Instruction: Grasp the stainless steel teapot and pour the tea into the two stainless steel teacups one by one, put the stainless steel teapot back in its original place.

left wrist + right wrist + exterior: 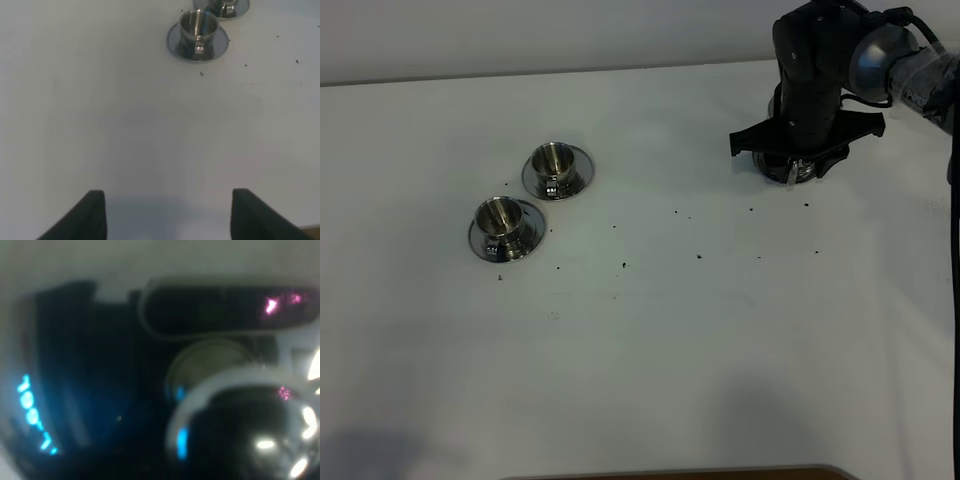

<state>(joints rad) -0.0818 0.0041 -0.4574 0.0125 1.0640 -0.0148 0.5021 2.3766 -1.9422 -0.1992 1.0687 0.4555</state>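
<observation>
Two stainless steel teacups, one (552, 166) farther back and one (503, 224) nearer, stand on their saucers at the left of the white table. In the left wrist view they show as a full cup (198, 31) and a cropped cup (224, 6). The left gripper (168, 196) hangs open over bare table, well short of them. At the back right, the right gripper (798, 160) reaches straight down over the stainless steel teapot (788, 172), of which only a shiny sliver shows. The right wrist view is a blurred close-up of the teapot (250, 440). The original place is hidden under the pot.
Small dark specks (699, 256) lie scattered across the middle of the table (670, 340). The table's back edge runs just behind the right arm (810, 60). A cable hangs at the far right.
</observation>
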